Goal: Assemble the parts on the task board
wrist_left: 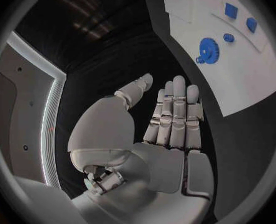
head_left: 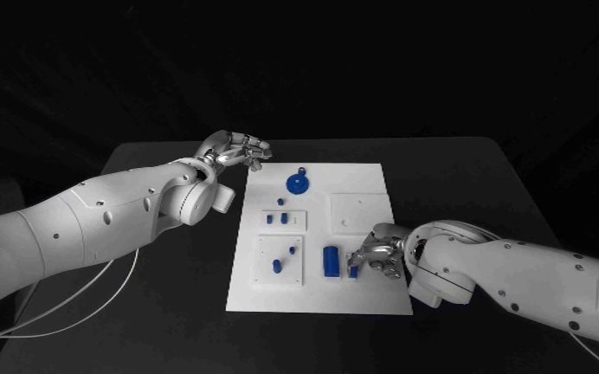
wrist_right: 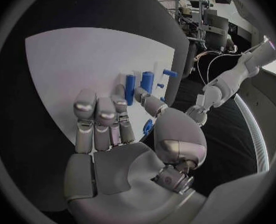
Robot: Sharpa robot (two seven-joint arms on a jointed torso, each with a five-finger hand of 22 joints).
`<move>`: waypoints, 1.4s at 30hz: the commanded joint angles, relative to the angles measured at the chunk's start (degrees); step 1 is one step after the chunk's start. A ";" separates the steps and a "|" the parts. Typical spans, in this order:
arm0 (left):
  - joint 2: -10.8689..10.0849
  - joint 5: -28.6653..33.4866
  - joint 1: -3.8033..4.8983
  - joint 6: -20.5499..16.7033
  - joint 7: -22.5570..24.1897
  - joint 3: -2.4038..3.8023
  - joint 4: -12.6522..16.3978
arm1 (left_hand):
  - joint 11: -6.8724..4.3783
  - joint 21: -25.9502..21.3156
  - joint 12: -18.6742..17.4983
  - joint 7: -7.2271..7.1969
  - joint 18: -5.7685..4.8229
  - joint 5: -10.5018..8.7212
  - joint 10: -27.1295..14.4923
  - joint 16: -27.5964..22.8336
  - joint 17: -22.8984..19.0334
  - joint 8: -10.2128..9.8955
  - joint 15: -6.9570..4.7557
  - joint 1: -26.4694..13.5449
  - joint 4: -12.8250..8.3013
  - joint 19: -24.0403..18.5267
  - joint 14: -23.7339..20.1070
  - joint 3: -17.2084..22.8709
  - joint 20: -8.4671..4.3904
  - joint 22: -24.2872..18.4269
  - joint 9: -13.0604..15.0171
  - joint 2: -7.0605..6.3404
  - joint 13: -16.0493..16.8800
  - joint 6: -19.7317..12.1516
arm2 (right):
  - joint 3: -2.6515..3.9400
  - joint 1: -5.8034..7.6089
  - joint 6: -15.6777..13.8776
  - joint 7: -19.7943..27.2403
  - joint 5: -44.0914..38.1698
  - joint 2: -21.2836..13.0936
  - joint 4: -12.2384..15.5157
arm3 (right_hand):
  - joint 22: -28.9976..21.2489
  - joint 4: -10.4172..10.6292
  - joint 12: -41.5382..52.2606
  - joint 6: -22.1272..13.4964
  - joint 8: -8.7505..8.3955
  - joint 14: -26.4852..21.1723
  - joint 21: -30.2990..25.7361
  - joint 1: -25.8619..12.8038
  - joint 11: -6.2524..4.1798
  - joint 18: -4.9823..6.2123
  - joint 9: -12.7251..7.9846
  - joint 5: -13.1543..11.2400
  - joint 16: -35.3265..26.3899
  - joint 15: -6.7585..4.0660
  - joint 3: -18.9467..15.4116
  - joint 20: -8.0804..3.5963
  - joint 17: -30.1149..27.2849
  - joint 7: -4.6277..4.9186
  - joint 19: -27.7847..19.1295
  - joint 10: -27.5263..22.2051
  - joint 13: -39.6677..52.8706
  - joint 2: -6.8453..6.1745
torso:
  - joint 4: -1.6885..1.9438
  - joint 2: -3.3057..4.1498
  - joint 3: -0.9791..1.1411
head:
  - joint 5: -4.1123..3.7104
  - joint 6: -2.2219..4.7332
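Observation:
The white task board [head_left: 375, 175] lies in the middle of the table. On it a blue gear [head_left: 297, 183] sits at the far end, and it appears again in the left wrist view [wrist_left: 207, 49]. A tall blue block [head_left: 331, 260] stands near the front. My right hand [head_left: 375, 254] hovers over the board just right of that block, fingers curled; a small blue piece [wrist_right: 148, 127] peeks out beside the thumb, and I see no grip on it. My left hand [head_left: 237, 149] hangs off the board's far left corner, fingers straight and apart [wrist_left: 175, 115], holding nothing.
Small blue pegs stand in the left plates [head_left: 270, 216] [head_left: 277, 264]. A bare raised square plate [head_left: 356, 211] lies right of centre. Blue cylinders [wrist_right: 130, 88] stand beyond my right hand's fingers. Black table [head_left: 462, 175] surrounds the board.

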 commanded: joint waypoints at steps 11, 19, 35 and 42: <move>0.01 0.26 0.04 0.70 0.28 0.04 0.13 | -0.16 -0.31 0.23 0.32 0.45 -0.33 -0.41 -0.32 0.10 0.26 0.14 -0.62 0.42 -0.29 0.15 -0.08 -0.09 0.10 -0.08 -0.13 -0.03 -0.13 | -0.09 -0.22 0.79 0.80 -0.34 0.13 0.13 | 0.71 0.02 0.07 0.16 -0.37 0.19 0.14 -2.20 0.00 4.26 -0.08 0.08 0.13 -0.37 -2.93 -0.37 0.04 0.17 -0.12 0.16 0.14 -1.80 | -0.05 0.00 0.06 | 0.33 -0.03; -0.02 0.26 0.04 0.70 0.29 0.04 0.14 | -0.16 -0.33 0.24 0.32 0.45 -0.32 -0.42 -0.34 0.14 0.27 0.14 -0.61 0.44 -0.29 0.15 -0.07 -0.09 0.12 -0.09 -0.12 -0.03 -0.15 | -0.09 -0.26 0.64 1.17 -0.47 -0.21 0.19 | 0.68 -0.22 0.05 0.12 -0.40 0.20 0.10 -2.10 -0.03 4.26 -0.08 0.09 0.09 -0.41 -3.46 -0.47 0.04 0.15 -0.15 0.15 0.17 -2.01 | -0.03 -0.01 0.07 | 0.31 0.01; 0.29 2.29 0.04 0.85 0.37 0.04 -0.37 | -0.16 -0.37 0.26 0.32 0.44 -0.35 -0.42 -0.40 0.22 0.31 0.14 -0.69 0.50 -0.28 0.16 -0.12 -0.08 0.17 -0.13 -0.17 -0.03 -0.17 | 0.60 1.04 -3.70 8.89 -0.41 -4.37 1.03 | -0.02 1.99 0.05 -5.06 -2.90 -0.02 -0.99 -0.61 1.34 4.26 -0.65 0.06 -0.63 0.64 -3.41 -1.35 -0.08 1.65 -0.17 -1.26 0.56 -7.91 | -0.13 -0.14 0.13 | -0.01 1.37; 0.49 4.46 0.06 1.63 0.70 0.06 -0.55 | -0.18 -0.43 0.32 0.32 0.42 -0.43 -0.36 -0.49 0.30 0.37 0.16 -0.90 0.64 -0.31 0.13 -0.22 -0.06 0.22 -0.15 -0.23 -0.01 -0.15 | 1.85 3.51 -6.47 20.35 7.88 -3.96 -3.76 | -0.17 3.84 0.18 -6.20 -3.16 -0.13 -1.34 0.46 1.75 4.26 -0.40 0.15 -0.85 1.03 -3.33 -1.76 0.02 2.11 -0.15 -1.62 0.62 -9.06 | -0.23 -0.68 0.15 | -0.51 3.95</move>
